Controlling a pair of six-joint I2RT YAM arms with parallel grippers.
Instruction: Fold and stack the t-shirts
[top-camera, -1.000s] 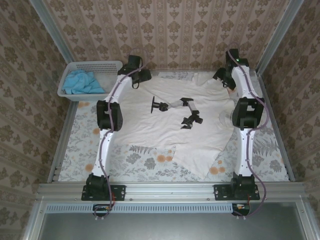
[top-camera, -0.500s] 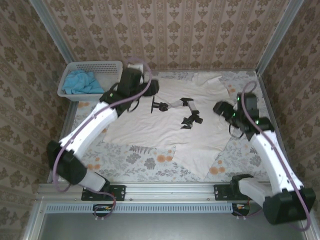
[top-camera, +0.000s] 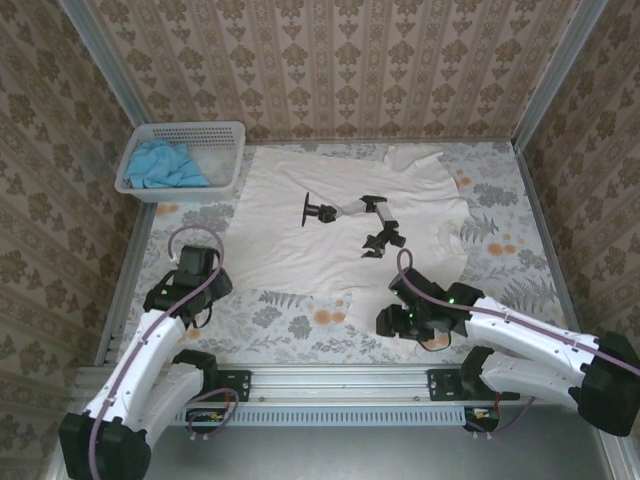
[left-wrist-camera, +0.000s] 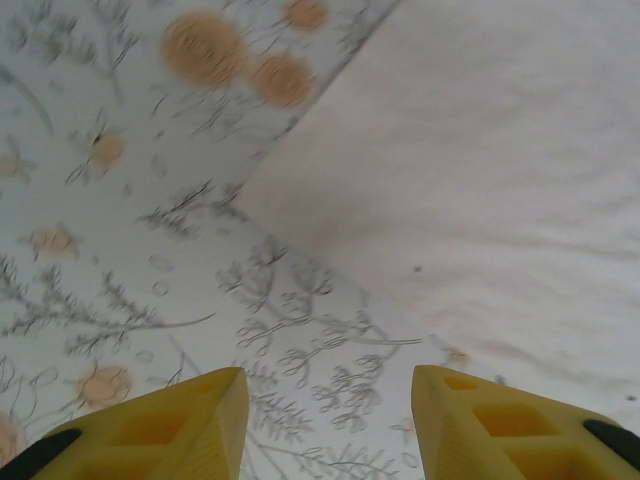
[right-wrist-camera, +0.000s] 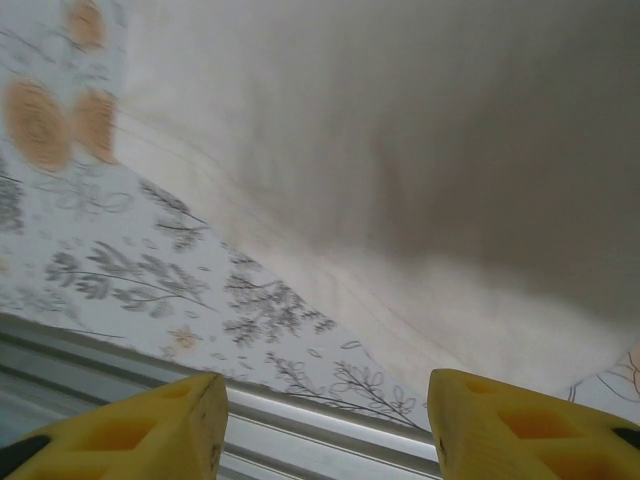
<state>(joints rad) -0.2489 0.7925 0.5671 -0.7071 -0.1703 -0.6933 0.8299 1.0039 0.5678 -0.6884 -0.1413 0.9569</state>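
The big cream-white shirt (top-camera: 330, 250) lies flat in the middle of the flowery table (top-camera: 510, 270). It has a black picture (top-camera: 350, 220) on it. The blue shirt (top-camera: 160, 165) sits bunched up in the white basket (top-camera: 228, 130) at the upper left.

The left gripper (top-camera: 200, 290) is at the lower left, just beside the shirt's corner. In the left wrist view its yellow fingers (left-wrist-camera: 190, 420) are apart over the table with nothing between them. There the shirt lies in the upper right.

The right gripper (top-camera: 388, 322) is at the lower middle, by the shirt's near edge. In the right wrist view its fingers (right-wrist-camera: 520, 420) are apart too and hold nothing.
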